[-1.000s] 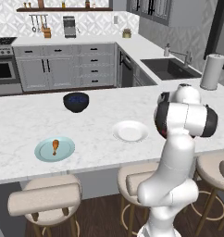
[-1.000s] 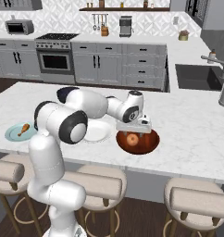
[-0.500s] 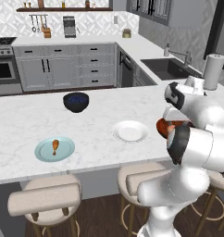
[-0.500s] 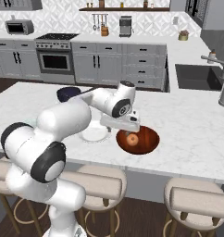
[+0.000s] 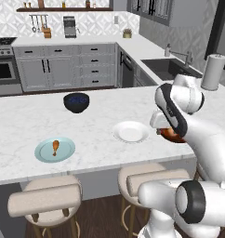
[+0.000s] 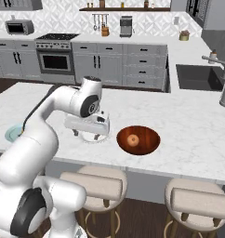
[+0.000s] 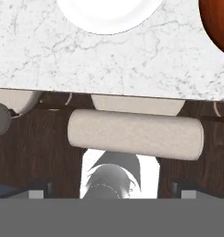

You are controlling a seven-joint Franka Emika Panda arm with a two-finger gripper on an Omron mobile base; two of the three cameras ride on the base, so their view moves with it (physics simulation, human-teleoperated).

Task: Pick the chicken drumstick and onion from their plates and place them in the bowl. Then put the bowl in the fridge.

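The chicken drumstick (image 5: 55,147) lies on the pale blue-green plate (image 5: 43,153) near the counter's front left. The onion (image 6: 132,139) sits inside the reddish-brown wooden bowl (image 6: 149,144). My arm hides most of the bowl (image 5: 172,135) in the left base view. The white plate (image 5: 131,132) is bare. My gripper (image 6: 90,135) hangs open and holds nothing, high up on my side of the white plate (image 6: 95,138) and to the left of the bowl. The hand view has the white plate (image 7: 109,14) at its top, the bowl's rim (image 7: 218,25) at its top right and two grey fingertips (image 7: 38,191) low down. The fridge is out of view.
A dark blue-black bowl (image 5: 76,102) stands farther back on the island (image 5: 21,121). Padded stools (image 7: 134,134) line the island's near edge. A sink (image 6: 198,76) and a paper-towel roll (image 5: 213,72) are at the right.
My gripper has drawn away from above the wooden bowl to the left, on my side of the white plate, staying open. The onion stays in the bowl. The arm's elbow has swung round.
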